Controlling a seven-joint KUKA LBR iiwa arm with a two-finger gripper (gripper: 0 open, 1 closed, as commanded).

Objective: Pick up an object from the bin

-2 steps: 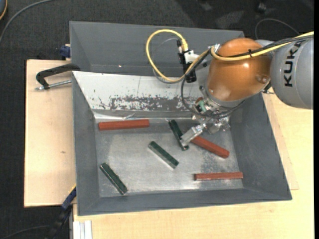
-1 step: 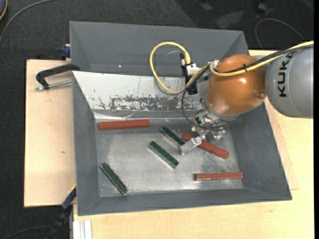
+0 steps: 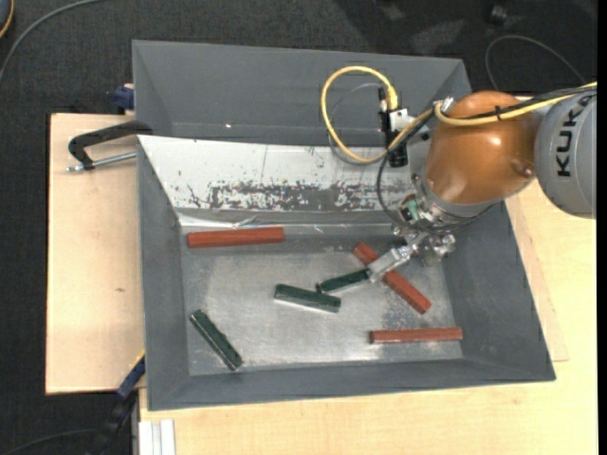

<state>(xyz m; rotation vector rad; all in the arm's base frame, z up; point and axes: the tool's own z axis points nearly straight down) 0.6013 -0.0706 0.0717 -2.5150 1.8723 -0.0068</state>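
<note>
One grey bin point(image 3: 161, 254), steep-walled, with a flat floor scuffed and shiny toward the back. Reaching in from the right, arm point(image 3: 569, 150) with a rounded orange cover point(image 3: 474, 159) at the wrist and a yellow cable point(image 3: 356, 67) looped over the back wall. Below the cover, end effector point(image 3: 396, 259) low over the floor, right of centre and toward the back; apart or together, cannot tell. Six bars loose and flat on the floor, spread out rather than heaped. Longest: back red bar point(image 3: 235, 238), along the foot of the back wall at the left, well apart from the end effector; front red bar point(image 3: 415, 335), level, near the front wall at the right. Next: slanted red bar point(image 3: 408, 292), passing under the end effector's tip, upper end just left of it; slanted green bar point(image 3: 343, 280), just left of that tip, right end at it, contact unclear; middle green bar point(image 3: 306, 298), near the centre, right end close to the slanted green bar's lower end; corner green bar point(image 3: 215, 339), tilted, alone at the front left.
</note>
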